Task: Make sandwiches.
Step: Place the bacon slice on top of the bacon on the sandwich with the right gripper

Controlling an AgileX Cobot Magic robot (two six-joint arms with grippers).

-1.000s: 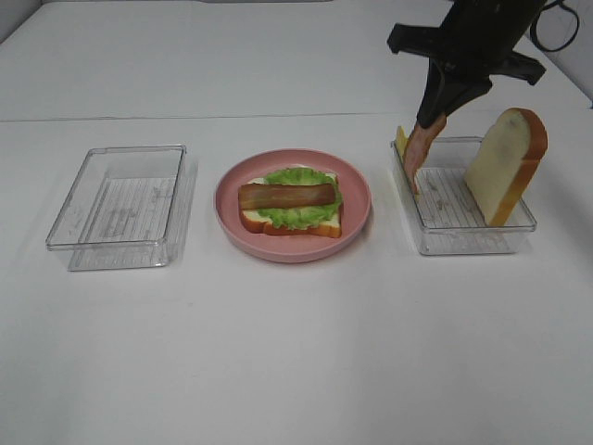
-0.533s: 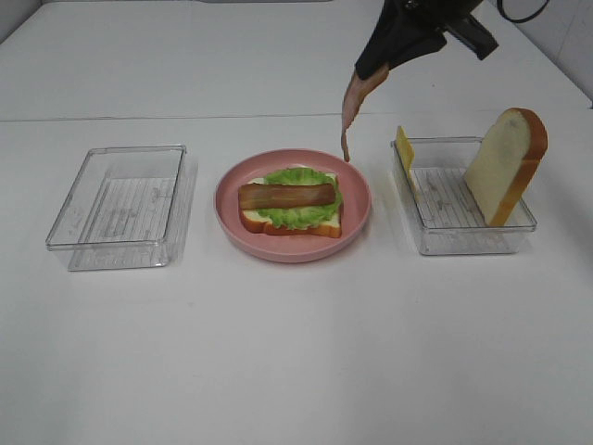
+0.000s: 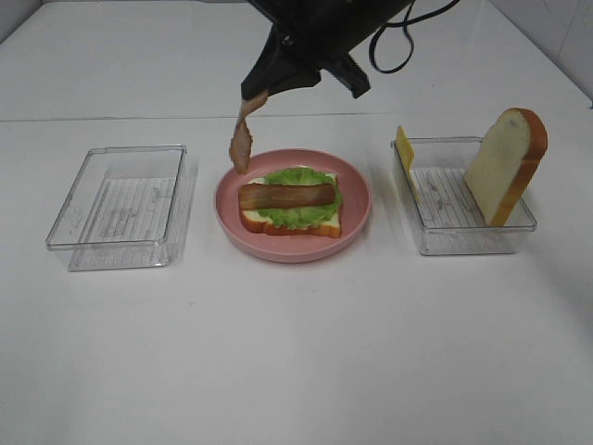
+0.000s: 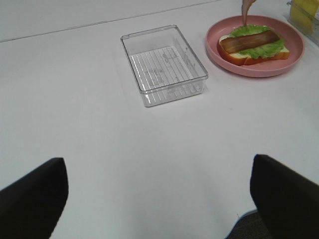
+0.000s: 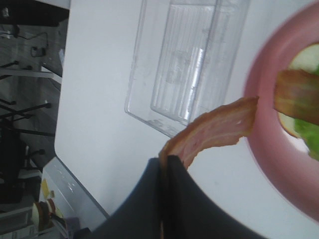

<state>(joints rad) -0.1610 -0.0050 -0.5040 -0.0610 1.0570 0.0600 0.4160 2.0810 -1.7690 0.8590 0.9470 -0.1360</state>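
On the pink plate [image 3: 357, 209] lies a partial sandwich [image 3: 291, 209]: a bread slice, green lettuce and one bacon strip [image 3: 287, 196]. My right gripper [image 3: 254, 99] reaches across from the right and is shut on a second bacon strip [image 3: 242, 142] that dangles over the plate's left rim; the right wrist view shows this strip [image 5: 214, 129] pinched between the closed fingers. A bread slice [image 3: 507, 165] and a yellow cheese slice [image 3: 403, 146] stand in the right tray [image 3: 463, 236]. The left gripper [image 4: 158, 196] is open, high over bare table, with only its finger ends [image 4: 33, 199] showing.
An empty clear tray [image 3: 122, 206] sits left of the plate, also visible as the tray [image 4: 164, 64] in the left wrist view. The plate [image 4: 294, 52] with the sandwich lies beyond it there. The white table's back edge runs behind everything.
The right arm lifted the bacon strip out of the right tray and carried it leftward across the plate to its left rim. The left gripper stayed still.
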